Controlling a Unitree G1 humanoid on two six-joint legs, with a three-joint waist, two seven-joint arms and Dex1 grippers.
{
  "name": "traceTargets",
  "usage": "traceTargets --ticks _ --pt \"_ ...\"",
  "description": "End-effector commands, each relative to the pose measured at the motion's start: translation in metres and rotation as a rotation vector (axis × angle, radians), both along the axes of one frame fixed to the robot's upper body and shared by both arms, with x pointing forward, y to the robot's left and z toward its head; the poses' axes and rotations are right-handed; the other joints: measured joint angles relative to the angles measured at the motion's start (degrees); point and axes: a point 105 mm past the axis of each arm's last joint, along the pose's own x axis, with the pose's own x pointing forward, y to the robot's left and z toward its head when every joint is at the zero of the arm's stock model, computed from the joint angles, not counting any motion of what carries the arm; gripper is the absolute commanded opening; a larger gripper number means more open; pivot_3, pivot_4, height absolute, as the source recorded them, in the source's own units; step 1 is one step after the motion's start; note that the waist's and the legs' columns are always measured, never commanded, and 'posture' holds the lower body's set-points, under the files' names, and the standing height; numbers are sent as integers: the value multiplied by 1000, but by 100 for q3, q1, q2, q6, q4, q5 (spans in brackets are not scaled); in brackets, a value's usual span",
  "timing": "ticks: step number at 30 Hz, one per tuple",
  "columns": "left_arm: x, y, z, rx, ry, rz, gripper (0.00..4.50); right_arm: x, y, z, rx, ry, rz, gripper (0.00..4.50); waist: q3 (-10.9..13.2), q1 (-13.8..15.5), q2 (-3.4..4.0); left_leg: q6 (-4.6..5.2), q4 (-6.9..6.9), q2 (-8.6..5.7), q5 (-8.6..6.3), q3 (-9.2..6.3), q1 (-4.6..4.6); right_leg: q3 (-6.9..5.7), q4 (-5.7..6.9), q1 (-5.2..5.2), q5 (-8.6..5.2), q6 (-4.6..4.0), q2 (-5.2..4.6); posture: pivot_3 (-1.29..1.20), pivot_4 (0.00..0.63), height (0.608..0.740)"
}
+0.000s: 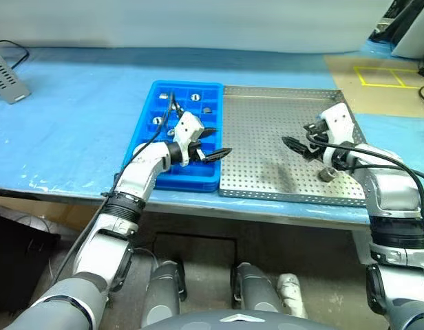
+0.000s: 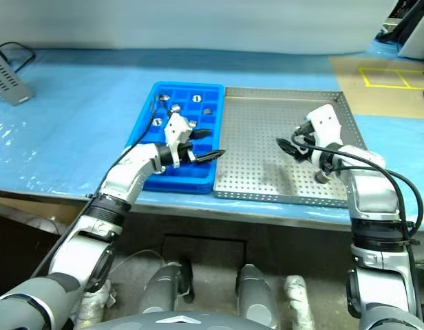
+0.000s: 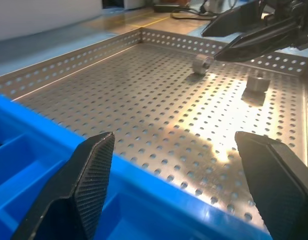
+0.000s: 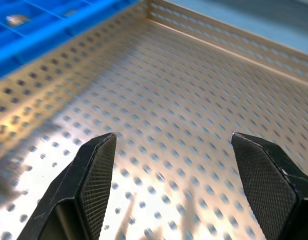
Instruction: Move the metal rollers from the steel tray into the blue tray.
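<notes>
Perforated steel tray [image 1: 267,144] abuts gridded blue tray [image 1: 160,96]; cylindrical metal rollers [image 3: 201,65] on steel; left gripper [image 1: 215,144], right gripper [image 1: 298,146] agape, empty.

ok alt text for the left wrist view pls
The left gripper, jaws open and empty, hangs over the blue tray's edge facing the perforated steel tray. Two metal rollers lie at its far side, under the right gripper's black fingers.
</notes>
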Motion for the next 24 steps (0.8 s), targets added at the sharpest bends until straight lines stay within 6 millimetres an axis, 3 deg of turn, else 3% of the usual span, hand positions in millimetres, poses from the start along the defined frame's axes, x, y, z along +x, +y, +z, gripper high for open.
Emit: traceTargets --ticks 1,9,15,19,22,24 --pt "2 -3 10 -7 -48 -27 4039 -8 -23 1 5 3 -119 3810 0 -35 0 1 1 0 -1 0 3 1 -2 4 0 0 0 -493 150 740" --pt "4 4 5 0 -47 -8 4039 -29 -70 -41 -14 157 -322 3810 -2 -113 4 25 13 -1 -16 1 6 -3 -31 31 0 0 -1 -469 150 740" --pt "4 12 1 9 -44 19 4039 -28 -77 -69 106 235 -396 3810 -7 -126 11 37 14 -2 -23 5 7 -4 -48 40 0 -1 -2 -458 150 740" --pt "5 16 -3 38 -50 41 4039 -23 -71 -91 186 275 -377 2921 -11 -91 12 39 21 -2 -25 5 13 -9 -52 55 0 -1 -4 -432 150 740" --pt "5 23 -4 45 -54 59 4039 -18 -54 -88 207 260 -313 1883 -16 -95 9 43 20 -2 -29 4 22 -11 -59 66 0 -2 -4 -396 150 740" --pt "6 30 0 42 -65 85 4039 -7 -28 -69 257 197 -203 1663 -17 -95 8 43 19 0 -29 4 24 -11 -58 65 0 -2 -3 -358 150 740"
